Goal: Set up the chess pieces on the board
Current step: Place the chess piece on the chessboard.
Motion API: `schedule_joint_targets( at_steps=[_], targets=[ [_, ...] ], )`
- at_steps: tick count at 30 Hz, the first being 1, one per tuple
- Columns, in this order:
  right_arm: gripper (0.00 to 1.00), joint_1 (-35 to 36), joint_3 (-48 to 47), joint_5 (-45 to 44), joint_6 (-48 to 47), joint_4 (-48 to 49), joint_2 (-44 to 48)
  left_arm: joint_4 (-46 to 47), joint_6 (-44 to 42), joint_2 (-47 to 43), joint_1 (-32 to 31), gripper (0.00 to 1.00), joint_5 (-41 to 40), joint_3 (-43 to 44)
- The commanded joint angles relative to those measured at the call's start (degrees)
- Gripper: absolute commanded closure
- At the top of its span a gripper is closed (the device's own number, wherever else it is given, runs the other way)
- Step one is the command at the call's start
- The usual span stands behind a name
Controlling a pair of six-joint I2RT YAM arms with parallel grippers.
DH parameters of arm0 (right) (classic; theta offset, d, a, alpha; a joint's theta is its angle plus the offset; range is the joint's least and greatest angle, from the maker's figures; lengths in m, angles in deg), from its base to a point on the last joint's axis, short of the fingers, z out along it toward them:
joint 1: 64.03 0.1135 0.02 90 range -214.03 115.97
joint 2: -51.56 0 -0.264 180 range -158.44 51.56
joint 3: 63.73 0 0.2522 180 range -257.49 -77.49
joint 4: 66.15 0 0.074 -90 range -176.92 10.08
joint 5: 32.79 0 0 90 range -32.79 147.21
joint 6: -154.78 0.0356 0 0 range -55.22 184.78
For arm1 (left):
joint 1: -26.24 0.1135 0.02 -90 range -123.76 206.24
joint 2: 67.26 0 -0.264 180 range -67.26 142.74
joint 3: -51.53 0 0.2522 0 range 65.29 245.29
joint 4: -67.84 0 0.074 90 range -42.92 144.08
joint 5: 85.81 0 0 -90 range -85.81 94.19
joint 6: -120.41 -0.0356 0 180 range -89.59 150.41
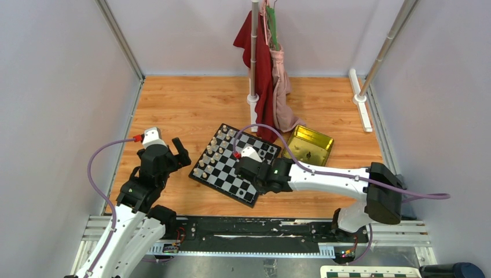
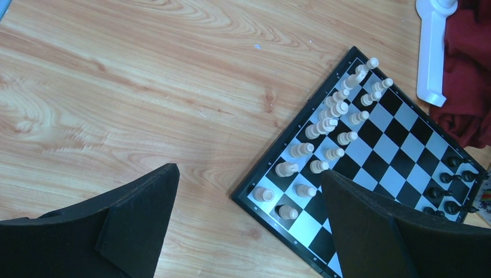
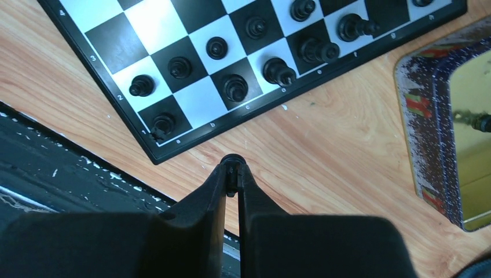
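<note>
Top view:
- Right arm: base at the near right corner of the table point(image 1: 191, 104). The forearm lies low and nearly level, reaching left along the near edge. The wrist sits over the board point(image 1: 228, 174) on its near-right side.
- Left arm: rises from the near left corner, elbow bent. The left gripper point(image 1: 168, 153) hangs over bare wood between the table's left edge and the board, pointing toward the board.
- The board lies about mid-table, turned so one corner points at the near edge.
- Gold tin point(image 1: 310, 145) is just beside the board's right corner, toward the table's right edge.
- Cloths point(image 1: 269, 75) hang on a pole near the far edge.

Right wrist view:
- Right gripper point(image 3: 231, 174) has its fingers pressed together, pinching one small black piece point(image 3: 231, 159) at the very tips.
- The tips are over bare wood, just outside the board's rim near its corner.
- Black chess pieces point(image 3: 235, 88) stand in two rows along that rim. Two squares in the outer row are unfilled.

Left wrist view:
- The left gripper's fingers point(image 2: 133, 214) are spread wide, with nothing between them.
- Cream pieces point(image 2: 330, 124) fill two rows on the board edge nearest this gripper.
- The black set is at the opposite edge.
</note>
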Motion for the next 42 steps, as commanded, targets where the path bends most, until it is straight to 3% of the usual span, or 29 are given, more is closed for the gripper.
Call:
schedule_joint_targets(
  at_steps=[1, 42],
  targets=[
    [1.0, 0.7, -2.6, 2.9, -2.7, 1.4, -2.5, 0.3, 0.3, -0.4, -0.7, 0.0, -1.3, -0.5],
    [1.0, -2.8, -1.0, 9.1, -7.3, 9.5, -12.4, 0.4, 0.3, -0.4, -0.8, 0.0, -1.9, -0.6]
  ],
)
